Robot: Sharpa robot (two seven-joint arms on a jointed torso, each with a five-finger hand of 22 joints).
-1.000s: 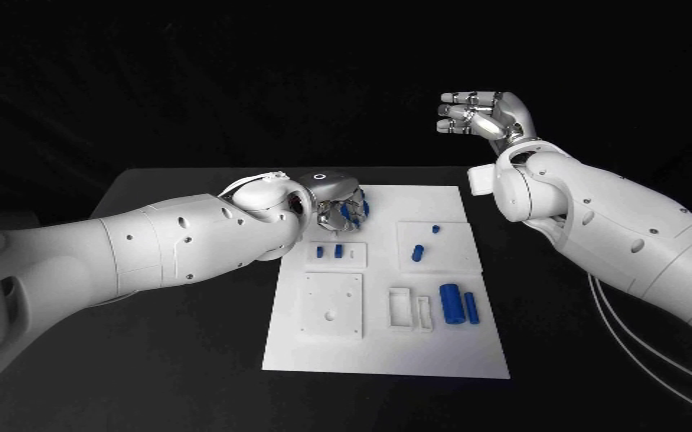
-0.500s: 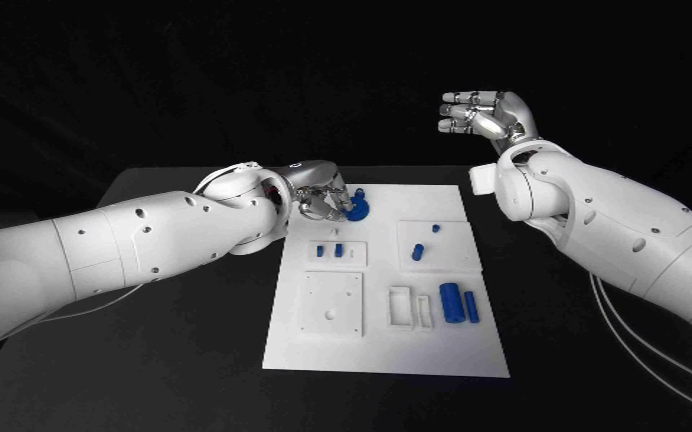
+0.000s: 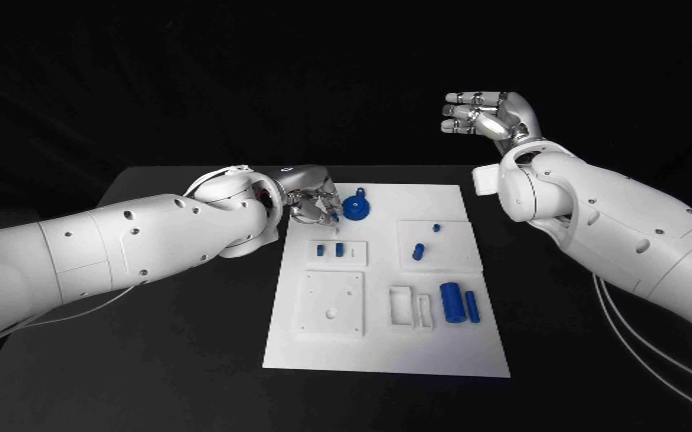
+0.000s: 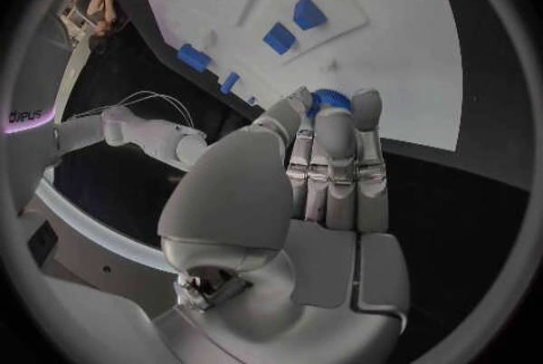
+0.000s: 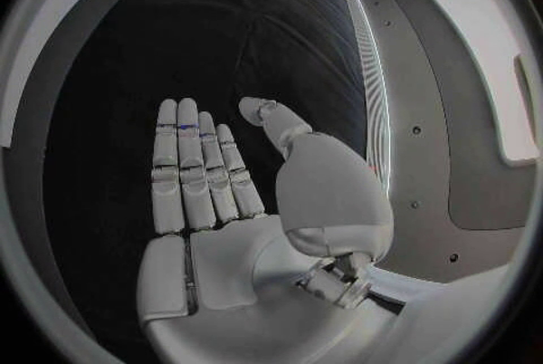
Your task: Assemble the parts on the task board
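Left hand (image 3: 307, 204): fingers curled, tips just beside the round blue part (image 3: 358, 208) (contact unclear).
Round blue part: on the task board (image 3: 387, 352).
Right hand (image 3: 488, 116): raised, fingers spread, holding nothing.

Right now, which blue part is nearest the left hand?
The round blue part at the task board's far edge, right at the left hand's fingertips; the other blue parts lie nearer the robot.

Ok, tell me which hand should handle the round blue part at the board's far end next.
Left. The left hand is right beside the round blue part, fingertips at it in the left wrist view. The right hand is raised, open, off the task board.
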